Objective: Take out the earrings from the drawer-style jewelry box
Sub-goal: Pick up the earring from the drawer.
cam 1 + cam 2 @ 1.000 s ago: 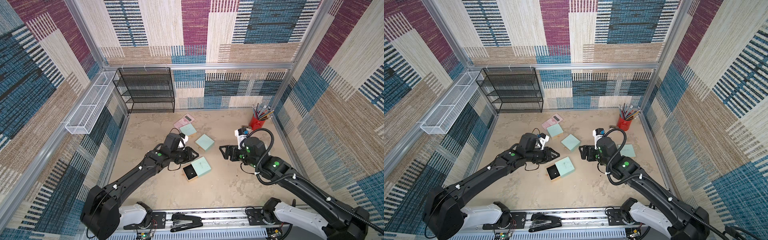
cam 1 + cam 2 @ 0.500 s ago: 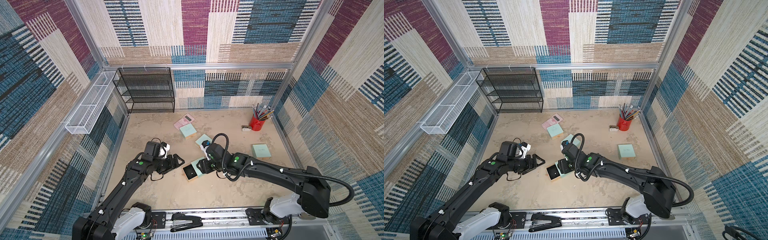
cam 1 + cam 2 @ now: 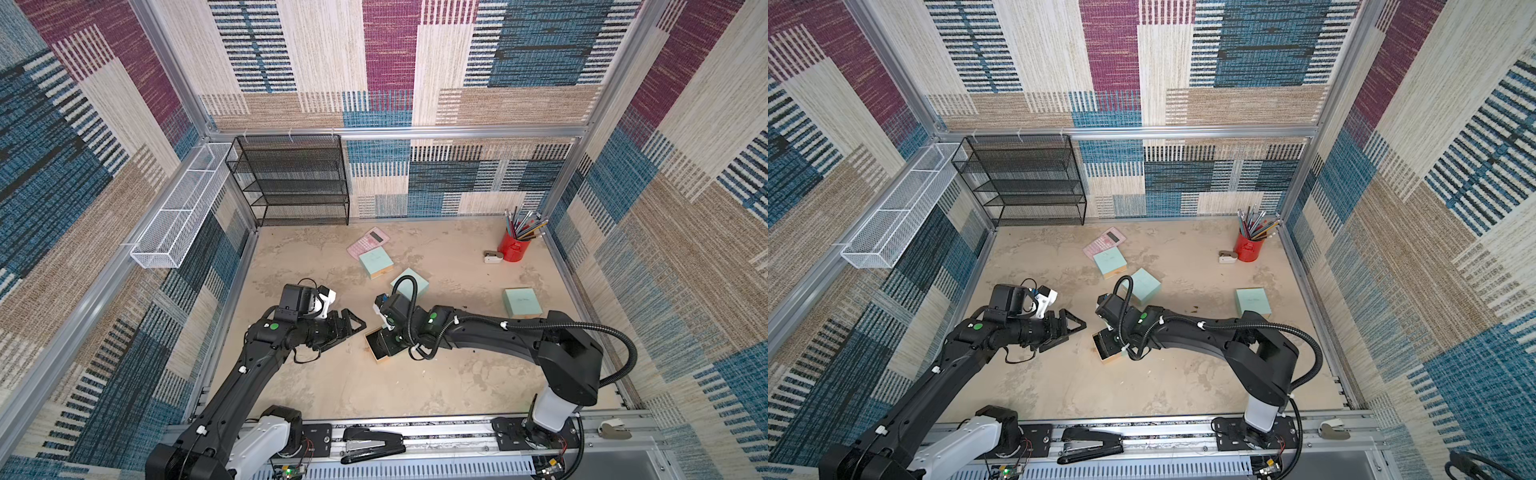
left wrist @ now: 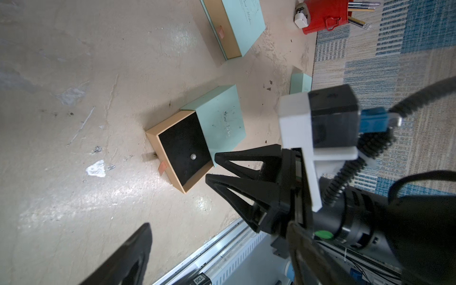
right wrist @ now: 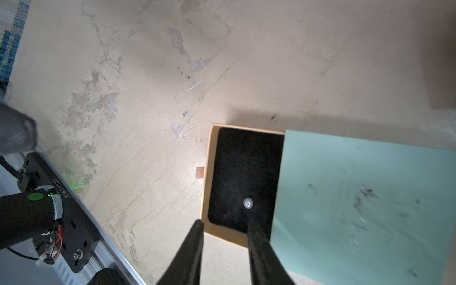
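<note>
Beige scuffed floor (image 3: pixel 374 386), cell walled in patchwork woven fabric. One small round pearl-white earring stud (image 5: pixel 248 203) sits on the black lining of the tan cardboard drawer (image 5: pixel 237 167), which stands partway out of its mint-green box sleeve (image 5: pixel 357 209) (only one stud visible). Right gripper (image 5: pixel 224 220) hangs over the drawer's corner, jaws partly apart and empty. One fingertip is over the lining just beside the stud (contact unclear), the other outside the drawer's rim. Left gripper (image 3: pixel 355 330) is just beside the drawer, on the side away from the sleeve, jaws spread wide, holding nothing. Three more closed mint-green boxes (image 3: pixel 376 264) lie further back and to the right, one touching a pink calculator (image 3: pixel 368 241). Red tin cup of pencils (image 3: pixel 514 247) stands in the far right corner. Black wire shelf (image 3: pixel 291 183) is against the back wall, white mesh basket (image 3: pixel 178 216) on the left wall, black stapler (image 3: pixel 372 442) on the front rail.
</note>
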Motion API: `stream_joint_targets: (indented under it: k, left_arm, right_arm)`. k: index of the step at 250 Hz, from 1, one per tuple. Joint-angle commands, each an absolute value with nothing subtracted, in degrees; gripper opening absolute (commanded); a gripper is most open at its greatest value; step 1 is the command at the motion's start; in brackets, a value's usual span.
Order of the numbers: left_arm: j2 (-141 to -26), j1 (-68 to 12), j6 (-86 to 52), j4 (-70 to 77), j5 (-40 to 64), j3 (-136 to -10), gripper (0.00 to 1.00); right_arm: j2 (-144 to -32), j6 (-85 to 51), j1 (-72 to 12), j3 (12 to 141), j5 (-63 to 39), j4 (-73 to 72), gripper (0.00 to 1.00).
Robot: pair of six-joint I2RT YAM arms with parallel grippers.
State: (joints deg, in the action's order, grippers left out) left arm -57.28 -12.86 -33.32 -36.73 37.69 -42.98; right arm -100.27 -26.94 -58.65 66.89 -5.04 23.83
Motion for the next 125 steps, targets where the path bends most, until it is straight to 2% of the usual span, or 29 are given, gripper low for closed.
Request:
stream_joint_targets:
  k: [1,125]
  left_arm:
    - [-57.54,-12.74,-31.58,-37.41,38.76,-43.43,0.86]
    - [-59.11,-12.52,-31.40,-36.61,39.09,-43.35,0.86]
  right_arm:
    - [-101.97,-26.30,-58.84,68.02,-6.01,23.61,0.30]
    - [-105.79,-26.89,-58.84,70.34,-0.97,27.07,0.30]
